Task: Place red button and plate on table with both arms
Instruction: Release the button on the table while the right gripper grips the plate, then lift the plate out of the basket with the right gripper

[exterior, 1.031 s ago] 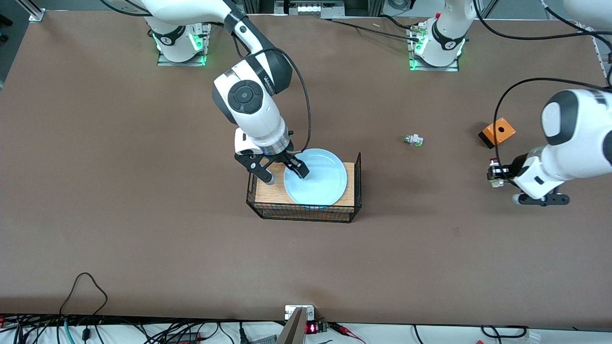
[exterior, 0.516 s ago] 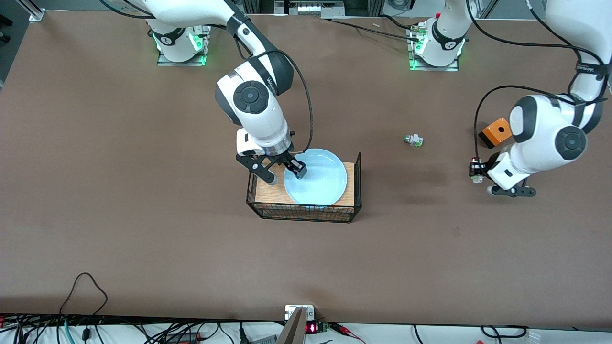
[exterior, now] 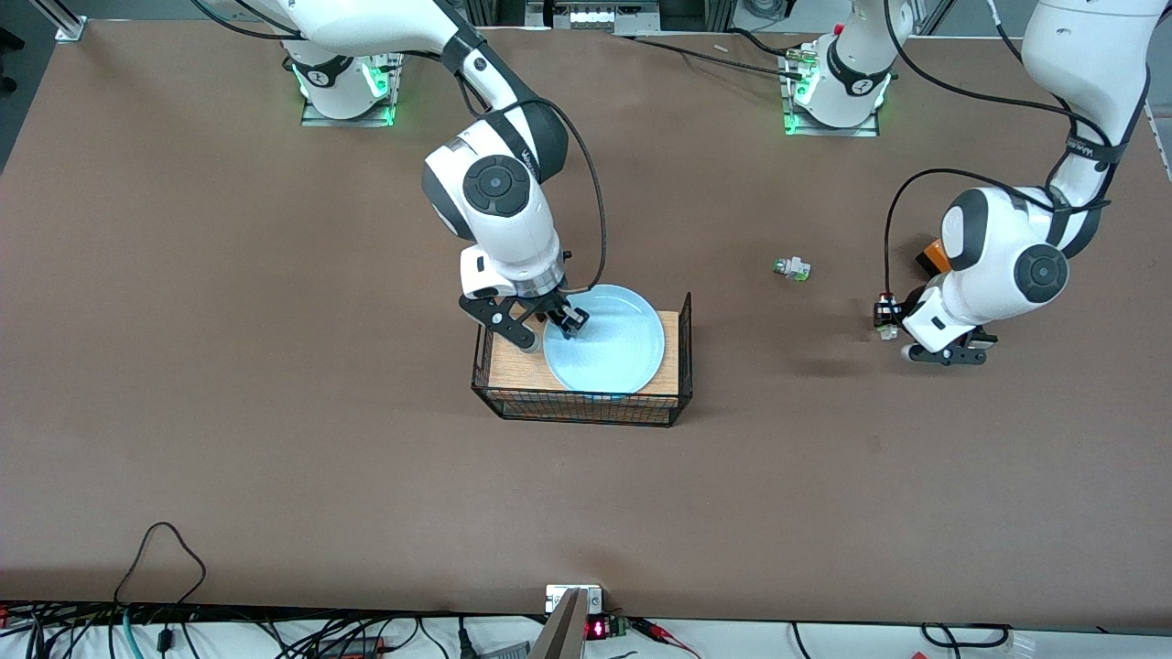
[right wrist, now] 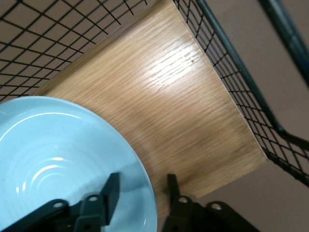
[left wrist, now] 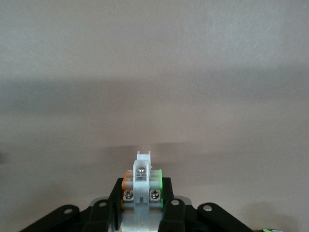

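Note:
The light-blue plate [exterior: 609, 343] lies on the wood-topped wire rack [exterior: 513, 371]. My right gripper [exterior: 549, 329] is down at the plate's rim on the side toward the right arm's end. It is open, one finger inside the plate [right wrist: 58, 154] and one outside over the wood, and the right gripper [right wrist: 141, 188] straddles the rim with gaps on both sides. My left gripper [exterior: 890, 318] hangs low over the brown table [exterior: 275, 412] toward the left arm's end, shut on the red button [exterior: 883, 309]. In the left wrist view the left gripper [left wrist: 142, 195] clamps the whitish red button [left wrist: 142, 180].
A small white piece with a green cap [exterior: 792, 268] lies on the table between the rack and the left gripper. An orange box [exterior: 932, 254] shows partly past the left arm's wrist. The rack's black wire walls [right wrist: 231, 72] rise around the wood top.
The left arm has carried the button over the table toward the rack. The right gripper's fingers have drawn closer together about the plate's rim.

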Robot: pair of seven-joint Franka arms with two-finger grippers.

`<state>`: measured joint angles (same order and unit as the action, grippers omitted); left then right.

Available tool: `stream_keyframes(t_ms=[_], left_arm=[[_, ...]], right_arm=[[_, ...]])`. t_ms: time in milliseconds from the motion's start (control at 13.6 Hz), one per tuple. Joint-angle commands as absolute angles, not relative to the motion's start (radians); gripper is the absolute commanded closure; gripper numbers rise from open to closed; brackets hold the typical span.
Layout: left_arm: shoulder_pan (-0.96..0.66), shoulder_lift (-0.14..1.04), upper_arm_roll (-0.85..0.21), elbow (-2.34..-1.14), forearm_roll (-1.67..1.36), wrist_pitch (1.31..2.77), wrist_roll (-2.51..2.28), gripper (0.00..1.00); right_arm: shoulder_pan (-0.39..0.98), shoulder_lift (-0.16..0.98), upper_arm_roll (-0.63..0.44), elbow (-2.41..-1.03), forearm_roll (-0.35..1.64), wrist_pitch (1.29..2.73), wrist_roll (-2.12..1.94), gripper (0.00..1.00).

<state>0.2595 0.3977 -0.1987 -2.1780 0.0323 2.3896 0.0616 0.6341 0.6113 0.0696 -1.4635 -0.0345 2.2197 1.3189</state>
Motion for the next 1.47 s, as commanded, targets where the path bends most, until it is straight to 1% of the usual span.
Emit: stream_keyframes(t_ms=[0,74,147,368,442,516,589,663,736,810,1252,1399], left_arm=[[0.261,0.423,-0.198,-2.175,0.008,2.407,0.094,0.61],[0.259,0.425,-0.199,-2.174,0.008,2.407,0.091,0.29],[0.255,0.419,-0.199,-2.168,0.009,2.396,0.089,0.00],[0.250,0.388,-0.199,-2.154,0.009,2.385,0.089,0.00],[0.250,0.377,-0.199,-2.122,0.009,2.337,0.089,0.00],[0.252,0.376,-0.198,-2.067,0.009,2.260,0.087,0.00],[0.252,0.376,-0.199,-1.974,0.008,2.135,0.087,0.00],[0.250,0.385,-0.198,-1.871,0.009,2.002,0.083,0.00],[0.250,0.387,-0.199,-1.785,0.012,1.894,0.077,0.00],[0.250,0.387,-0.199,-1.728,0.015,1.841,0.077,0.00],[0.252,0.373,-0.199,-1.488,0.011,1.691,0.075,0.00],[0.244,0.344,-0.199,-1.460,0.011,1.689,0.061,0.00]], right_arm=[[0.646,0.617,0.060,-1.454,-0.054,2.217,1.345,0.59],[0.644,0.617,0.060,-1.454,-0.055,2.215,1.362,0.59],[0.646,0.614,0.060,-1.454,-0.057,2.215,1.383,0.62],[0.653,0.603,0.060,-1.454,-0.057,2.214,1.401,0.71],[0.653,0.597,0.060,-1.456,-0.058,2.212,1.399,0.79],[0.657,0.594,0.060,-1.457,-0.058,2.209,1.401,0.86],[0.666,0.585,0.060,-1.462,-0.058,2.209,1.401,0.95],[0.669,0.578,0.058,-1.462,-0.058,2.209,1.413,0.99],[0.670,0.568,0.060,-1.462,-0.058,2.207,1.440,1.00],[0.670,0.552,0.060,-1.463,-0.058,2.198,1.454,1.00],[0.699,0.431,0.063,-1.465,-0.060,1.985,1.445,1.00],[0.715,0.384,0.063,-1.480,-0.058,1.944,1.443,1.00]])
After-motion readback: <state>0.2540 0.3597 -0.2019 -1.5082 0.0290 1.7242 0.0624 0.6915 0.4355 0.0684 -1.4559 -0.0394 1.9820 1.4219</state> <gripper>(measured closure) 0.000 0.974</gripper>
